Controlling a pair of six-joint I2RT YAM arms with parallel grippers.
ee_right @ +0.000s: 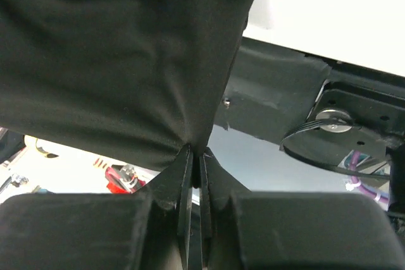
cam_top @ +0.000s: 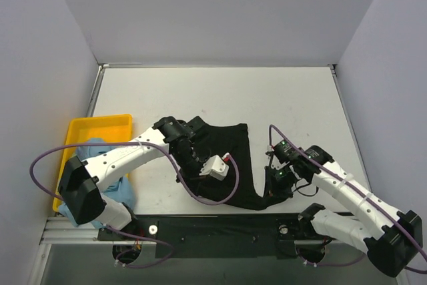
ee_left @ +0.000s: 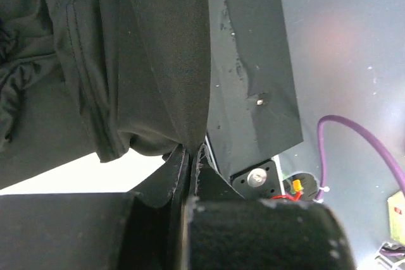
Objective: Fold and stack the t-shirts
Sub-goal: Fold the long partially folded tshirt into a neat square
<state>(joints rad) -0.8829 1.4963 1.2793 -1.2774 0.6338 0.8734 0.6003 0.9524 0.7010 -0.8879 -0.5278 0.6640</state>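
The black t-shirt (cam_top: 230, 151) is held up at its near side, with only its far part on the white table. My left gripper (cam_top: 197, 173) is shut on its left part. In the left wrist view the jaws (ee_left: 192, 150) pinch a fold of black cloth (ee_left: 126, 61) that hangs from them. My right gripper (cam_top: 273, 181) is shut on the shirt's right lower corner. In the right wrist view the jaws (ee_right: 197, 151) clamp the black cloth (ee_right: 114, 49), which spreads above them. The light blue t-shirt (cam_top: 93, 148) lies crumpled in the yellow tray (cam_top: 100, 125) at the left, partly behind the left arm.
A black strip (cam_top: 220, 225) with the arm mounts runs along the table's near edge. Purple cables (cam_top: 200, 195) loop beside both arms. Grey walls stand on the left, back and right.
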